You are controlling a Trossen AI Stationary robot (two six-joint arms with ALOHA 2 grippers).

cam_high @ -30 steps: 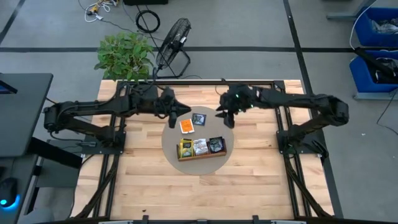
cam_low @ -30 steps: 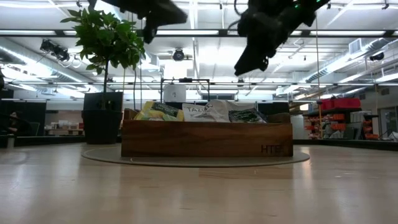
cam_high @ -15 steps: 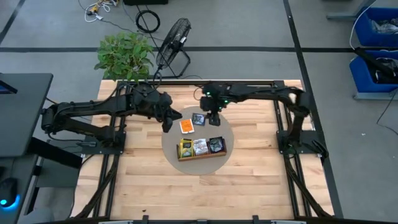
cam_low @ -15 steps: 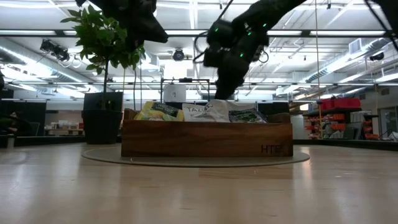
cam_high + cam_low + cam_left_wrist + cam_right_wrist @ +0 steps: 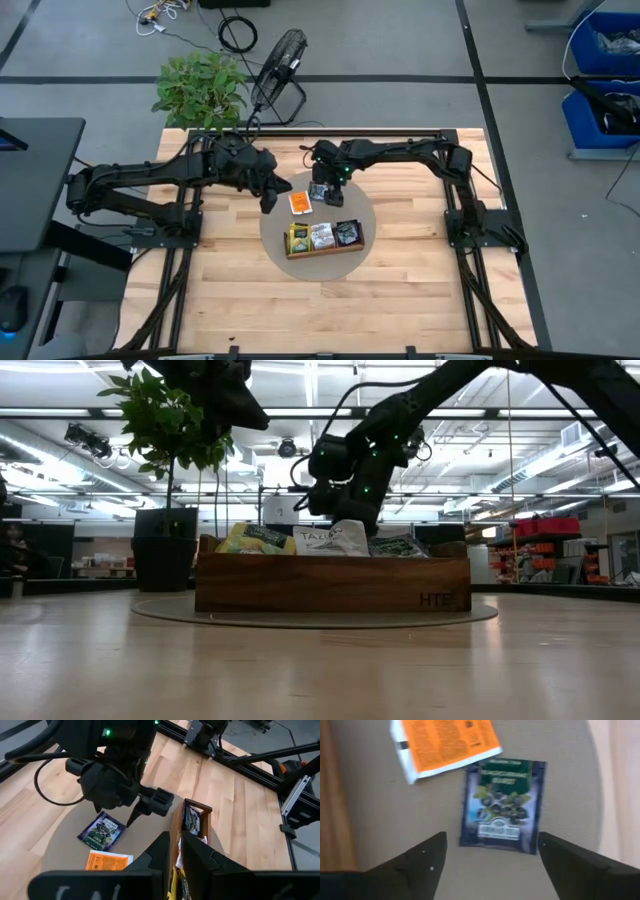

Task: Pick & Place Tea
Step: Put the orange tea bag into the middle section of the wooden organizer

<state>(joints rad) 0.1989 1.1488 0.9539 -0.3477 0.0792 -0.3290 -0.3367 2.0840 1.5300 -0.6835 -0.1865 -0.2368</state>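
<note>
- Right wrist view: the right gripper [image 5: 490, 857] hangs over the dark blue tea packet [image 5: 502, 807], jaws spread wide, grasping nothing.
- That packet lies flat on the round mat [image 5: 368, 215], beside the orange packet [image 5: 299, 202].
- Left gripper [image 5: 172, 851], jaws clenched, empty, hovers near the wooden tray [image 5: 322, 251].

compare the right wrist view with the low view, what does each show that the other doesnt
Only the right wrist view shows the dark blue packet and orange packet lying flat on the round mat, framed by the right gripper's open fingers. Only the low view shows the upright packets in the wooden tray, plus the plant. Both show the right gripper.
</note>
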